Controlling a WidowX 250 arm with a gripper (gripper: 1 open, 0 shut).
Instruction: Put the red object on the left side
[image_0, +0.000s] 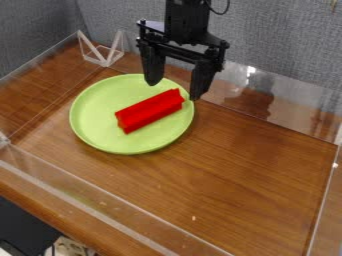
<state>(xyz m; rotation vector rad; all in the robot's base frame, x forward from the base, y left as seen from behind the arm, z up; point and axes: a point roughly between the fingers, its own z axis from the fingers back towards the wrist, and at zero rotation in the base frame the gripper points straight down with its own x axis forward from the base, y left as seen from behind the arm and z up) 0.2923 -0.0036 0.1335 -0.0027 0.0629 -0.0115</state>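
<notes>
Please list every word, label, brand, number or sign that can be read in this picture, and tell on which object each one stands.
No text can be read in this view.
Red block: no marking shows on it.
Green plate: no lettering shows.
Wooden table: no words or numbers show.
Dark end effector: too small and dark to tell if it bears any label.

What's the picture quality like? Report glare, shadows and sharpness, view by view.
Camera view: soft and low in detail; pale glare along the far table edge; red block slightly shaded on its near side; gripper dark, its detail largely lost.
</notes>
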